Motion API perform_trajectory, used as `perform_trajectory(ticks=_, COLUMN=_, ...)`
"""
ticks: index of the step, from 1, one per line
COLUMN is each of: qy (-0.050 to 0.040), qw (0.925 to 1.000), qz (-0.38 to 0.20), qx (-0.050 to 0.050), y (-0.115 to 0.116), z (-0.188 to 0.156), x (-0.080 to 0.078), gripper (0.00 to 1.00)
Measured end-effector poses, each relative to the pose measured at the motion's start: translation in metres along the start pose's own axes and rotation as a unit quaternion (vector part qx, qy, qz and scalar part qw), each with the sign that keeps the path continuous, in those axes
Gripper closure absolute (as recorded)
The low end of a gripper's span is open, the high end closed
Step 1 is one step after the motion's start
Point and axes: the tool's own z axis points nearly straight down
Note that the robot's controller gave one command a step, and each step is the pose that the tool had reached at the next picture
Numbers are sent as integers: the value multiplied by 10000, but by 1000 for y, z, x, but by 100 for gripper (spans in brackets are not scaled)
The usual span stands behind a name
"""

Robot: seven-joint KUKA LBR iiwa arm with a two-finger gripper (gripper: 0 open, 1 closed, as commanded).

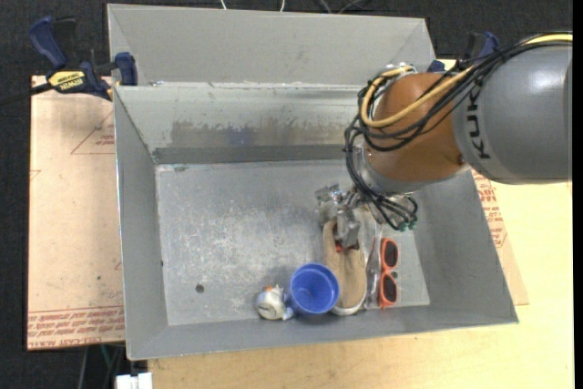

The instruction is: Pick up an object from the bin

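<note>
My gripper hangs low over the right half of the bin floor. Its tip is just above the upper end of a long tan shoe, which runs down toward the front wall. A blue cup stands upright just left of that shoe's lower end. Orange sunglasses with dark lenses lie lengthwise to the right of the tan shoe. Whether anything is between the jaws is hidden by the gripper body.
A small white and grey ball-like thing rests against the front wall, left of the cup. The orange wrist cover and cables hang over the bin's right back part. The bin's right wall slopes up close to the sunglasses.
</note>
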Motion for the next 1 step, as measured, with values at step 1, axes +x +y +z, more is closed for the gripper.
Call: perform_trajectory(ticks=1, qy=-17, qw=10000, qz=4, qx=8, y=-1, z=-35, x=-3, gripper=100)
